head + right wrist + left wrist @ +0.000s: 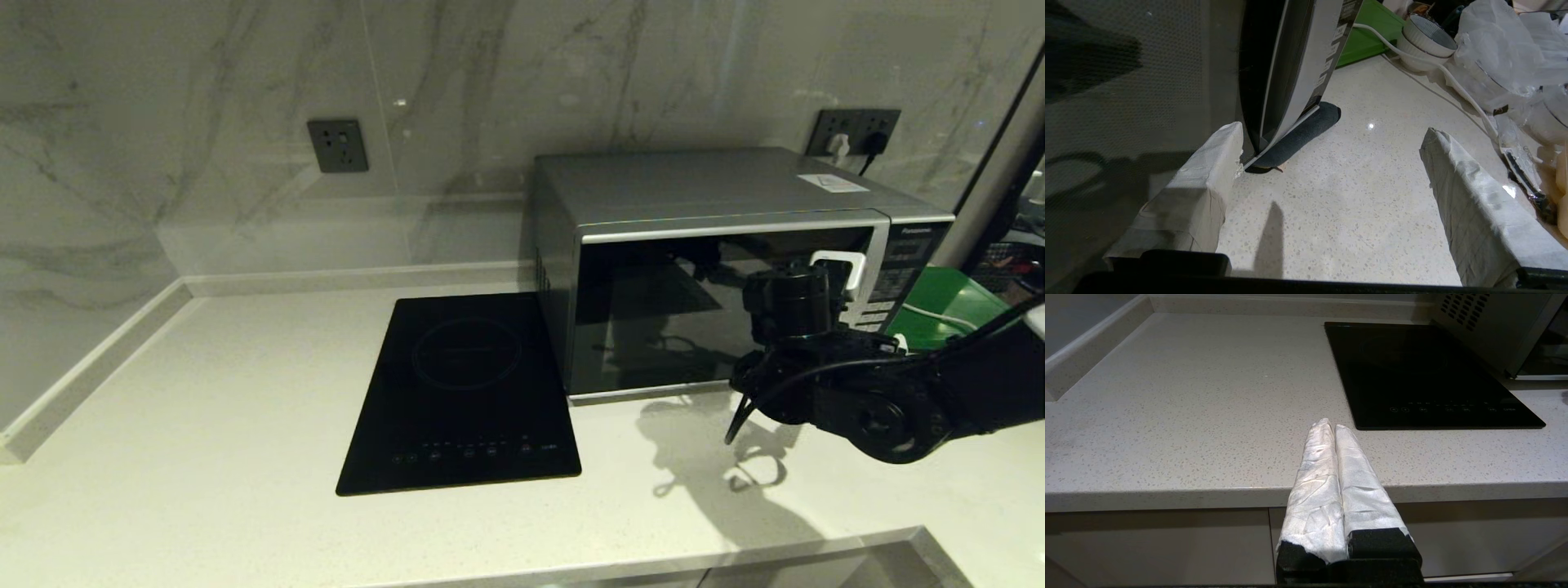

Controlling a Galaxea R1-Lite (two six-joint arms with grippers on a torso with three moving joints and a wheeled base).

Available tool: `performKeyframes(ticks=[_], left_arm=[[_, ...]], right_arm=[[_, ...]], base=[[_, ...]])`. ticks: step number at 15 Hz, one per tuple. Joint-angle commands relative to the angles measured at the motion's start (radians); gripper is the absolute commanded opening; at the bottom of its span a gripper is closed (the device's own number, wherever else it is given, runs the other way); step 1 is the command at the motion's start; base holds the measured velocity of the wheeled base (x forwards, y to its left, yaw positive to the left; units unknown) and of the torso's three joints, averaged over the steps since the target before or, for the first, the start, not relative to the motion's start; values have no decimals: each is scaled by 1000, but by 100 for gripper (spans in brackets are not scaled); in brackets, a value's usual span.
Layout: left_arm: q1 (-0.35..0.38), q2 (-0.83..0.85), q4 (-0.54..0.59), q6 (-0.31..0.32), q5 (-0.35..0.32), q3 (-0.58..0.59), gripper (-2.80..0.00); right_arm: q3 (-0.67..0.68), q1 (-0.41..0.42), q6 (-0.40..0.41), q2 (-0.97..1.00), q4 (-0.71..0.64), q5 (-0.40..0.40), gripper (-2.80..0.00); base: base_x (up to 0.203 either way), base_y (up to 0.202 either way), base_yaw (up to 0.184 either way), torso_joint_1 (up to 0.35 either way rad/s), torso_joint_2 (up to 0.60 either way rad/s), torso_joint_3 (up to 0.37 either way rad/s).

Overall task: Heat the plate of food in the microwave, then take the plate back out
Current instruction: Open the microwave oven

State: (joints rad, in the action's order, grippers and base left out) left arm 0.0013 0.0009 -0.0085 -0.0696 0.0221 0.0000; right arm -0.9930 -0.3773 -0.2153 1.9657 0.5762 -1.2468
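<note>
The silver microwave stands at the back right of the counter with its dark glass door closed. No plate of food shows in any view. My right gripper is open at the door's right side, by the handle and button panel. In the right wrist view its left finger lies against the dark glass and the other finger stands well apart over bare counter, with nothing between them. My left gripper is shut and empty, hanging just off the counter's front edge.
A flat black induction hob lies left of the microwave. Right of it are a green tray, stacked pale bowls, crumpled plastic bags and a white cable. A recessed edge runs along the counter's front right.
</note>
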Motion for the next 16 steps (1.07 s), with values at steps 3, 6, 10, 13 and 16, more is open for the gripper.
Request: performKeyframes(ticks=[3, 6, 10, 13, 16], left_arm=[[0, 1, -1, -1, 1, 0, -280], [0, 1, -1, -1, 1, 0, -280], [0, 1, -1, -1, 1, 0, -280], [0, 1, -1, -1, 1, 0, -280], [0, 1, -1, -1, 1, 0, -280]], right_arm=[[-33, 62, 1, 62, 4, -6, 0], [-57, 95, 1, 79, 4, -2, 0], [-86, 119, -3, 121, 7, 1, 0], [-122, 137, -3, 135, 7, 4, 0], [-148, 153, -1, 159, 7, 4, 0]], base=[[0, 0, 0, 0, 0, 0], [0, 0, 0, 0, 0, 0], [0, 0, 0, 0, 0, 0], [0, 0, 0, 0, 0, 0], [0, 0, 0, 0, 0, 0]])
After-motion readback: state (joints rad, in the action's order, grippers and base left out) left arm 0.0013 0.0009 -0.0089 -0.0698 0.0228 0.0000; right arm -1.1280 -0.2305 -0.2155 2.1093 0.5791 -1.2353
